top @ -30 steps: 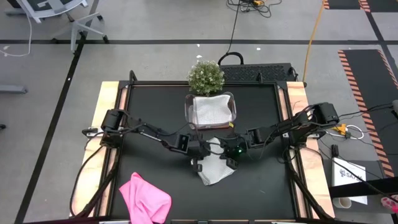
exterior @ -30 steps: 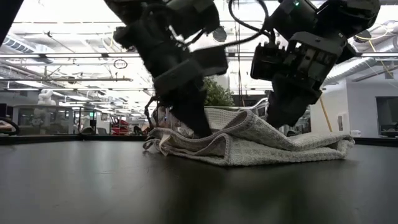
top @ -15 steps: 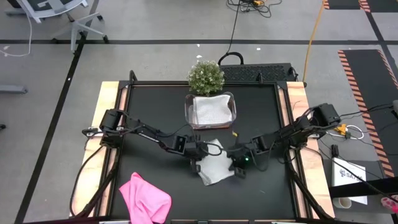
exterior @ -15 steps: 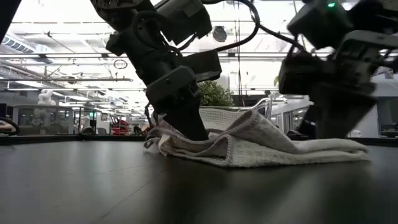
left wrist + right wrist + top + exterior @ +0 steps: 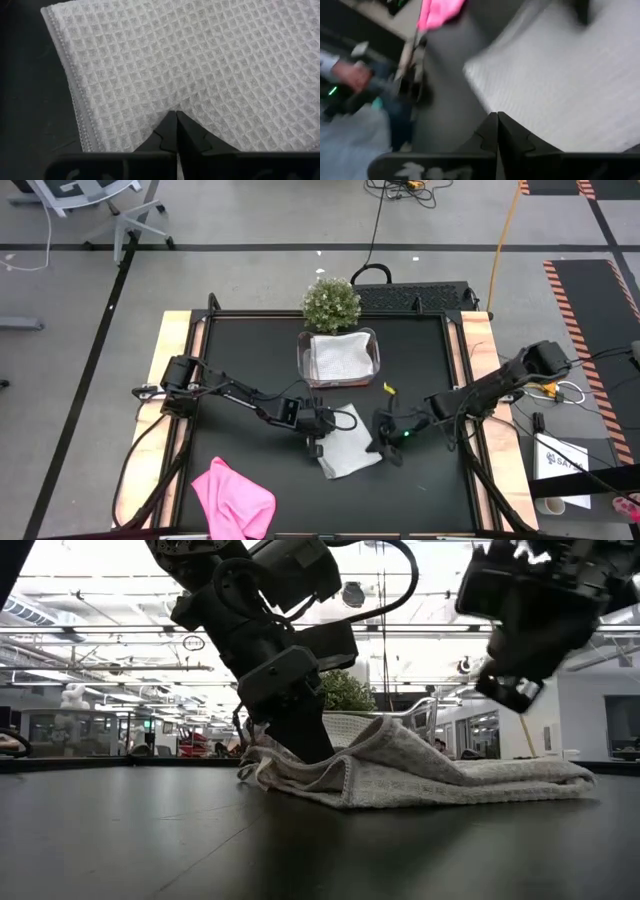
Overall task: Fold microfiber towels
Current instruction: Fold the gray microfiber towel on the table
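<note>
A light grey microfiber towel (image 5: pixel 350 453) lies folded on the black table, a little near of its middle. My left gripper (image 5: pixel 317 444) is shut, its tips down on the towel's left part (image 5: pixel 300 745). To the towel's right my right gripper (image 5: pixel 386 446) is shut and hangs above the towel's right end (image 5: pixel 512 692), touching nothing. A bright pink towel (image 5: pixel 232 498) lies crumpled at the table's near left. Another grey towel (image 5: pixel 338 356) lies folded in the clear tub. My left gripper presses its shut fingertips down on the towel's top layer (image 5: pixel 177 102), a short way in from the hemmed left edge (image 5: pixel 75 100). The fingers slant down from the table's left. The cloth puckers at the tips; whether any is caught between them I cannot tell. The towel lies on the table.
The clear tub (image 5: pixel 372 350) stands at the far middle, with a small potted plant (image 5: pixel 331 302) behind it. A small yellow thing (image 5: pixel 388 388) is on my right gripper. Bare black table (image 5: pixel 420 360) lies right of the towel. The right wrist view shows a person (image 5: pixel 350 75) beyond the table.
My right gripper has slid over the towel toward the table's right edge, then risen clear of the towel's right end, staying shut. The towel's right half has flattened and stretched out a little. The left part under my left gripper has stayed in place.
</note>
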{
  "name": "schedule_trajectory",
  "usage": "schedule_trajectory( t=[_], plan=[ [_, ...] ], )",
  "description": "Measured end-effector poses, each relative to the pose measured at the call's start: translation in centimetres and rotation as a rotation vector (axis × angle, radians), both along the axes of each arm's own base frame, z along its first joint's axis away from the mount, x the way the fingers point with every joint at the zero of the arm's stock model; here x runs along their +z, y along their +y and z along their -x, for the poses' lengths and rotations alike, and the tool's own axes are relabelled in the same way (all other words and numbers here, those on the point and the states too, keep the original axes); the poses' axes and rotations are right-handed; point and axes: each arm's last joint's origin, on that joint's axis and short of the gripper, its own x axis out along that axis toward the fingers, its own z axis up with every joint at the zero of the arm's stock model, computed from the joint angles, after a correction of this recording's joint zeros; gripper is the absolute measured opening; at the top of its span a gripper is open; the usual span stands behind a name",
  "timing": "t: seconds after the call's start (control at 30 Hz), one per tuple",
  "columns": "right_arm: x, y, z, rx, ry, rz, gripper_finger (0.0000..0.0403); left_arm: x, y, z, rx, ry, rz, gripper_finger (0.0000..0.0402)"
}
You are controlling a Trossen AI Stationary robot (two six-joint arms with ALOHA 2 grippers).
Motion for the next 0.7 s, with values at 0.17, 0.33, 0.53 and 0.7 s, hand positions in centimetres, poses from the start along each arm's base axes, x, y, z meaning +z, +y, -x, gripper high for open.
schedule_trajectory(
  t=[0.17,0.33,0.53,0.7],
  plan=[
    [0.2,-0.3,0.0,-0.056,-0.045,0.082,0.0,0.0,0.0,0.0,0.004,0.001,0.0,0.0014],
    [-2.2,-0.1,-0.5,-0.03,0.047,0.138,0.0,0.0,0.0,0.0,0.008,0.002,0.0,0.0004],
    [-5.3,0.1,-0.8,0.034,0.153,0.199,0.0,-0.1,0.0,0.0,0.025,0.003,0.011,0.0014],
    [-5.0,0.0,-1.4,0.053,0.078,0.189,0.0,-0.1,0.0,0.0,0.031,0.004,0.014,0.0009]
  ],
)
